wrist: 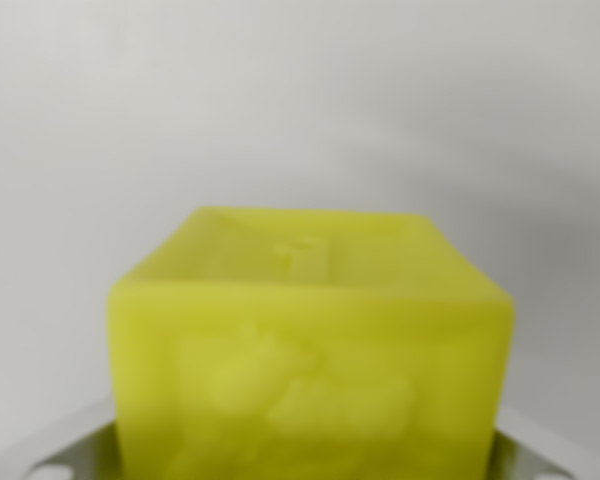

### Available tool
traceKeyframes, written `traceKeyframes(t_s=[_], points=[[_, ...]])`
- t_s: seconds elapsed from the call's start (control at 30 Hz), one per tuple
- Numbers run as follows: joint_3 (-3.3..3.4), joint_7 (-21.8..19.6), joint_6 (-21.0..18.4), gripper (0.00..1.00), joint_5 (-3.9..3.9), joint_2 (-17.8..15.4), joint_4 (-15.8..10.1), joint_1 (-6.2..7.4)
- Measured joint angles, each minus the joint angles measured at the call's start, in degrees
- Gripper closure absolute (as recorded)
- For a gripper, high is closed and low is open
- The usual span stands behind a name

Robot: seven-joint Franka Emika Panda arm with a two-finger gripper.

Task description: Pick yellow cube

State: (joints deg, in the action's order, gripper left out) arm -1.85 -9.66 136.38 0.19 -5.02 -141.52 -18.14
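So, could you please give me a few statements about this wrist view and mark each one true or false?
1. The yellow cube fills the lower middle of the picture. True.
2. The cube is red. False: it is yellow.
3. Raised relief shows on the cube's near face. True.
4. A second cube stands beside it. False: only one cube shows.
5. The background is dark. False: it is a pale grey surface.

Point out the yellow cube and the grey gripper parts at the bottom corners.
yellow cube [310, 385]: wrist view, on its blurred front face.
gripper part, left [65, 455]: wrist view, grey piece at bottom left corner.
gripper part, right [545, 450]: wrist view, grey piece at bottom right corner.
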Motion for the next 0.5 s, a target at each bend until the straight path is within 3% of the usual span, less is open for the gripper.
traceKeyframes(t_s=[0.5], points=[[0.00, 0.10, -5.87, 1.00, 0.13, -3.71, 2.17, 0.00]])
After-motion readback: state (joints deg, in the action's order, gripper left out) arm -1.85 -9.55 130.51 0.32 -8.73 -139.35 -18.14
